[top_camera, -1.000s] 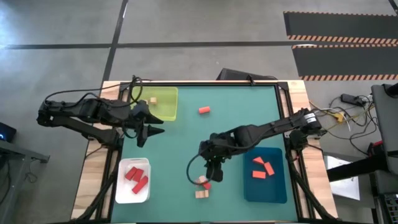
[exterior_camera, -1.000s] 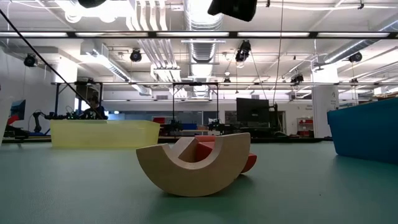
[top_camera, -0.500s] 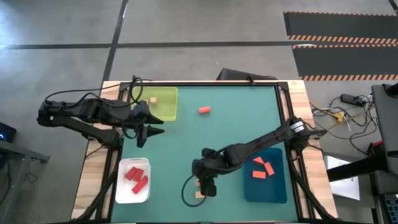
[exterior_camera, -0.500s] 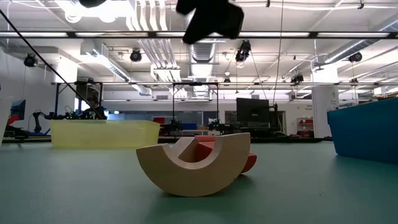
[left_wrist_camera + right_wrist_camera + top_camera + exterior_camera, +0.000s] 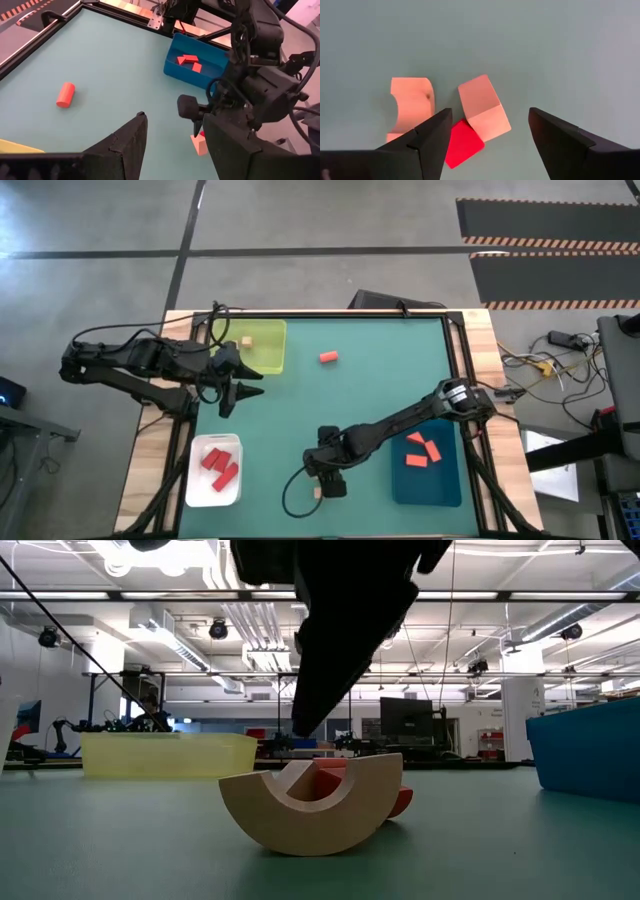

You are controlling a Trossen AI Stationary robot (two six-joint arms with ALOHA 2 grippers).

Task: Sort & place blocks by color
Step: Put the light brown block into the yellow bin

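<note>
While your right end effector (image 5: 487,135) hangs spread over the tan blocks (image 5: 483,107) at six o'clock, your left end effector (image 5: 240,388) waits, spread, at nine.

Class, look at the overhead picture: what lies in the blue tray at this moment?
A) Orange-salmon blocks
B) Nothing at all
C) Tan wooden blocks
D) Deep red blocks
A: the blue tray at the table's right holds orange-salmon blocks; the left wrist view shows the same.
</note>
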